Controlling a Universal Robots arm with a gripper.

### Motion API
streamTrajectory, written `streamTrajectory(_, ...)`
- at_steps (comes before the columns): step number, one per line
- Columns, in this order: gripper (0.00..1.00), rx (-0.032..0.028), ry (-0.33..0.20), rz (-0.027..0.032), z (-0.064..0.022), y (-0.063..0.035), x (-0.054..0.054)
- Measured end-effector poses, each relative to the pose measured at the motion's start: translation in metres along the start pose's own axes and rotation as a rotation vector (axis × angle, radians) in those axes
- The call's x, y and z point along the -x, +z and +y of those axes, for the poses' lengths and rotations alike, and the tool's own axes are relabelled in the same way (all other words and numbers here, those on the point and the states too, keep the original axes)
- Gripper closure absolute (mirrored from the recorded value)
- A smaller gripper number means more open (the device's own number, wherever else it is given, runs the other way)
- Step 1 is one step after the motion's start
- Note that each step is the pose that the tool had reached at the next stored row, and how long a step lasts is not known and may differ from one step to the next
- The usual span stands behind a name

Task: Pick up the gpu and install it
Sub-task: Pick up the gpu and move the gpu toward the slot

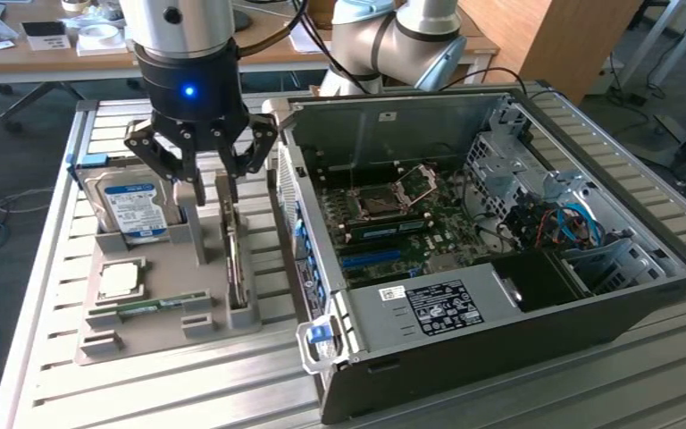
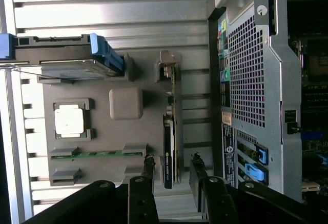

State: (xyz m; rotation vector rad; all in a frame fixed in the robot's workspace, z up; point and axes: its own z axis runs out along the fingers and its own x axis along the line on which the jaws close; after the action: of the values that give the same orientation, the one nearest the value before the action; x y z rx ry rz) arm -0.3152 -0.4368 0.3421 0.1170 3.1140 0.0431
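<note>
Exterior view, left of centre: the gpu stands on its long edge in a slot of a grey holder tray, thin side up, so you can likely close on its flat faces from above. Your fingers hang spread over its upper end, one either side, gripping nothing; the wrist view shows a gap on each side. A hard drive, processor chip and memory stick fill pockets further left. At the frame's right, an open computer case lies on the slatted tabletop, its motherboard facing up for the card.
</note>
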Motion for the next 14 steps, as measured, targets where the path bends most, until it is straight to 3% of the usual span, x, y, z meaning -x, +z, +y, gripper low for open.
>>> streamTrajectory(14,0.59,0.0001,0.0,-0.0001,-0.0003,0.0106,-0.0002)
